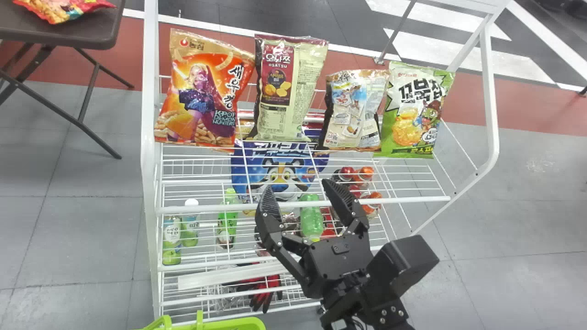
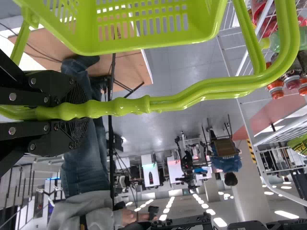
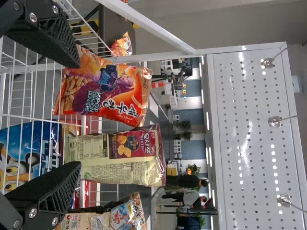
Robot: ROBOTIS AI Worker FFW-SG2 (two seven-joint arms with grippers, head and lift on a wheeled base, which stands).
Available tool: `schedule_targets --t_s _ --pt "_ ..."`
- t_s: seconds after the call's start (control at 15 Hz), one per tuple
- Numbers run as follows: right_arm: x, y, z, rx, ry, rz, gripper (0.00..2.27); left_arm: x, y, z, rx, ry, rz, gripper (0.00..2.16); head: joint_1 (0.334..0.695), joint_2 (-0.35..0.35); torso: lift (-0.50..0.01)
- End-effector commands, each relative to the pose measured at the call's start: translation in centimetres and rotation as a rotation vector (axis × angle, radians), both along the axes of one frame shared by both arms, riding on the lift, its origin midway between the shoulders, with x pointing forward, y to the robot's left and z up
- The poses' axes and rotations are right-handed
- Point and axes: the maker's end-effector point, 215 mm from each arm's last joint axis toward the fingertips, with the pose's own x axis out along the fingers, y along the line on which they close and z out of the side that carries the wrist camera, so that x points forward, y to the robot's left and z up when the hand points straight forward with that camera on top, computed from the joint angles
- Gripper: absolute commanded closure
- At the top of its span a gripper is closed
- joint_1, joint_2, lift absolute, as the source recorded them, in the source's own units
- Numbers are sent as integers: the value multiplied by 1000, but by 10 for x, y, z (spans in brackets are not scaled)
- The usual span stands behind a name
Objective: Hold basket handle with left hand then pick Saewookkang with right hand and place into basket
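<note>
1. Head view: Saewookkang (image 1: 202, 91) stands printed face forward near the shelf's (image 1: 412, 200) left edge, long axis rising, top leaning slightly right; the right tool (image 1: 297, 184) gapes at the front edge.
2. Left wrist view: The left tool (image 2: 72, 112) grips the basket handle (image 2: 206, 93).
3. Right wrist view: Saewookkang's front faces the parted right tool.

The head view's bottom edge cuts off most of the green basket (image 1: 229, 323), while its top edge crops the snack bag (image 1: 64, 10) on the dark folding table (image 1: 103, 39). Shelf wires (image 1: 302, 202) and the right gripper (image 1: 296, 184) partly hide the blue tiger bag (image 1: 279, 162).
</note>
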Motion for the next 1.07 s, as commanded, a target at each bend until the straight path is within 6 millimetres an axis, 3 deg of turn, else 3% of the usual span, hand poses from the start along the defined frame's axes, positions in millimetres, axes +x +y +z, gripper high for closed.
schedule_targets --t_s 0.0,0.53,0.8,1.0 --pt "0 0 0 -2 0 2 90 0 0 0 2 0 1 1764 695 -350 -19" --pt "4 7 -2 1 -1 15 90 2 0 0 -3 -3 7 1764 695 -350 -19" --pt "54 32 -24 -8 28 32 93 -4 -2 1 -3 15 -8 1764 695 -350 -19" --pt "93 50 -39 -24 33 49 97 -8 -1 -3 1 26 -9 1764 695 -299 -19"
